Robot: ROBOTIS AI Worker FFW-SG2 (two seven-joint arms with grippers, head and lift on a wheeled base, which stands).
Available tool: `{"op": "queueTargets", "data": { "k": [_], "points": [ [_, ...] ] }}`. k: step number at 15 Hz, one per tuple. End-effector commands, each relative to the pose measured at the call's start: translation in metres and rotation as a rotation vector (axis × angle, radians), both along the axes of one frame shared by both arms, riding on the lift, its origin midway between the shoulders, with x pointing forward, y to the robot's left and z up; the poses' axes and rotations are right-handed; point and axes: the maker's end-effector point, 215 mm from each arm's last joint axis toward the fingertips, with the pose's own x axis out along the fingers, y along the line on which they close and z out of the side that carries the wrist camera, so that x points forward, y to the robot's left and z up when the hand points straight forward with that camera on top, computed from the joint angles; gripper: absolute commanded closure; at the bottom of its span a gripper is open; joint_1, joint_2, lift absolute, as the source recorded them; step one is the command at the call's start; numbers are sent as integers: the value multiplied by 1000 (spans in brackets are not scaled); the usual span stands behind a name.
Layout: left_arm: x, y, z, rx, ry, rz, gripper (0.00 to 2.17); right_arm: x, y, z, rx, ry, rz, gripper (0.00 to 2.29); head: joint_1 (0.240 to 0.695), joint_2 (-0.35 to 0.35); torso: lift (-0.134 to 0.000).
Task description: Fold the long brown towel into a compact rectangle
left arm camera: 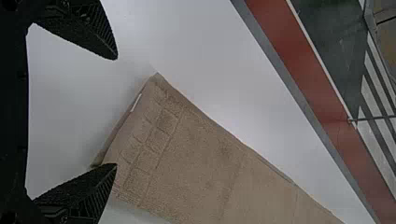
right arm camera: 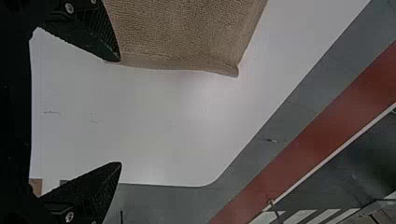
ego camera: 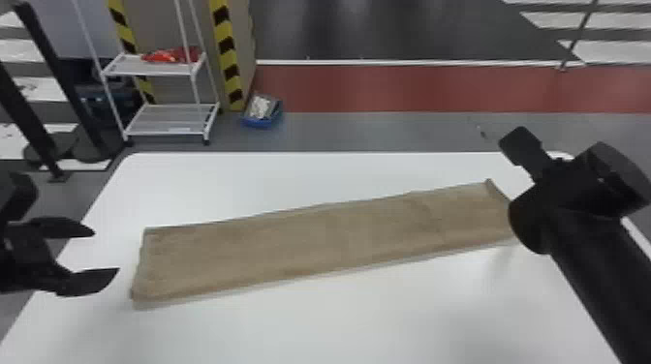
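Observation:
The brown towel lies as a long flat strip across the white table, its right end angled farther back. In the head view my left gripper stands open just left of the towel's left end. My right arm's gripper is over the table's right side, by the towel's right end. The left wrist view has the open left gripper beside the towel's banded end. From the right wrist, the right gripper is open, one finger overlapping the edge of the towel, with bare table between the fingers.
The white table has its far edge beyond the towel. On the floor behind stand a white shelf rack with red items and a blue bin, away from both arms.

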Motion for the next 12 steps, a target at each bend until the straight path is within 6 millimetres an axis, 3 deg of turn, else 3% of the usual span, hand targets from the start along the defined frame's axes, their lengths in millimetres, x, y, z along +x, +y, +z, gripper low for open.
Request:
{"op": "queueTargets", "data": {
  "k": [1,12],
  "points": [
    [0,0,0,0,0,-1,66,0,0,0,2,-1,0,97,695,12,-124],
    [-1,2,0,7,3,-1,66,0,2,-1,5,1,-1,97,695,17,-124]
  ]
}}
